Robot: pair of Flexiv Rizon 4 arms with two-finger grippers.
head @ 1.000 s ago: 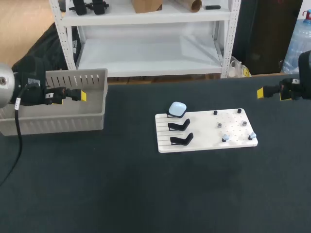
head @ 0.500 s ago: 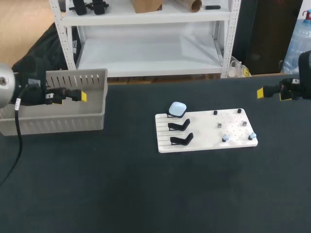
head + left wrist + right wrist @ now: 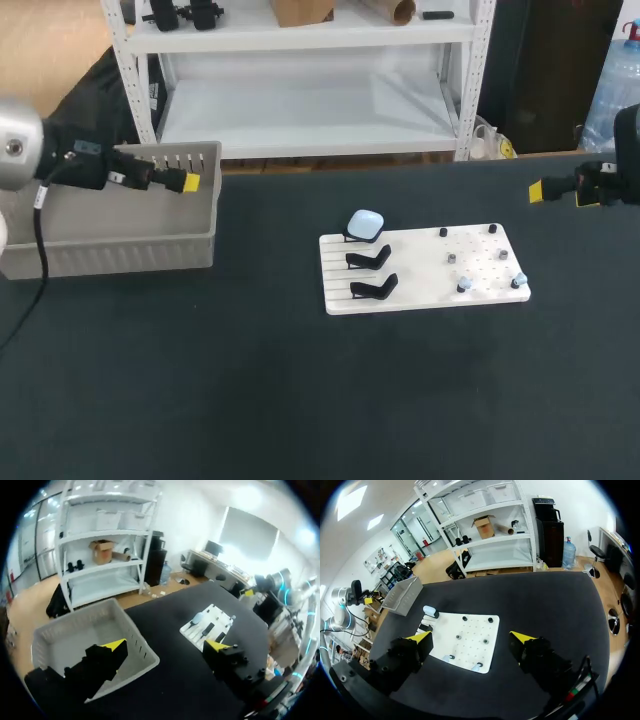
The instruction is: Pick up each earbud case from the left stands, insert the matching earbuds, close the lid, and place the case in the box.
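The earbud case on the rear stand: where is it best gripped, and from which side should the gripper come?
Probably from above, gripping its two rounded side walls. The earbud case rests on top of its black stand, so its underside is blocked while its top and sides are free.

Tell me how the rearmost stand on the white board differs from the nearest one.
The rearmost stand carries a pale blue earbud case; the nearest stand carries nothing. The rearmost stand is mostly hidden under the case, while the nearest stand shows its whole curved shape. Both are black and sit on the grooved left part of the white board, in one column with a third stand between them.
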